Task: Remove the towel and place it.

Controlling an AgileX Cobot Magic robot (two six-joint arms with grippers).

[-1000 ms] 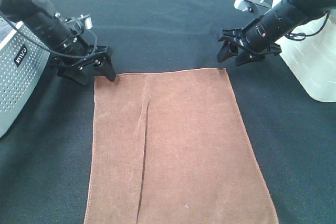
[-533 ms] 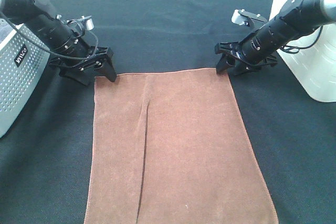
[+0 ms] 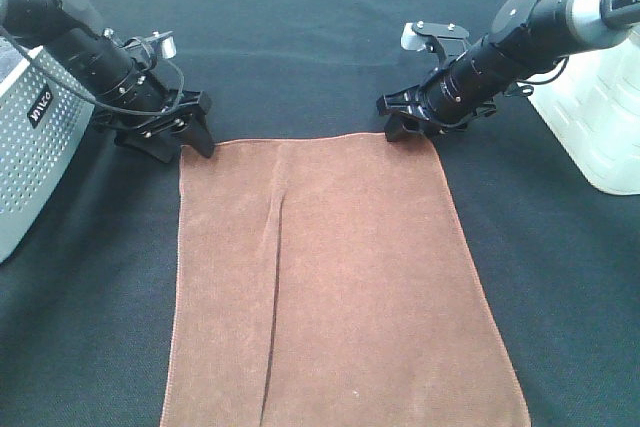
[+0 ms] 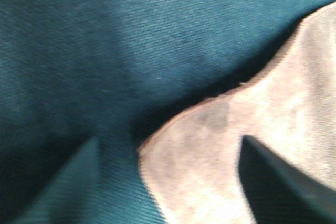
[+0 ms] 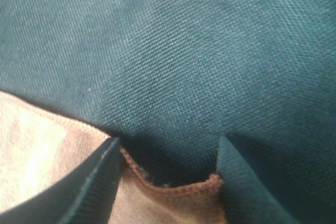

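Black cloth point(image 3: 320, 37) covers the tabletop, with a grey perforated basket point(image 3: 35, 167) at its left edge and a white bin point(image 3: 600, 117) at the right edge.

The left arm point(image 3: 85, 42) slants down from the upper left, its left gripper point(image 3: 180, 145) low with jaws apart. The right arm point(image 3: 520, 42) slants in from the upper right, its right gripper point(image 3: 410, 129) likewise spread.

The rust-brown towel point(image 3: 330, 277) runs off the bottom edge of the high view, its near corners out of sight. A perforated grey basket point(image 3: 30, 137) is cut by the left edge, a white container point(image 3: 600, 127) by the right. The left wrist view is blurred, its fingers point(image 4: 273, 182) mere dark wedges; the right wrist view shows the towel's corner low between the fingers
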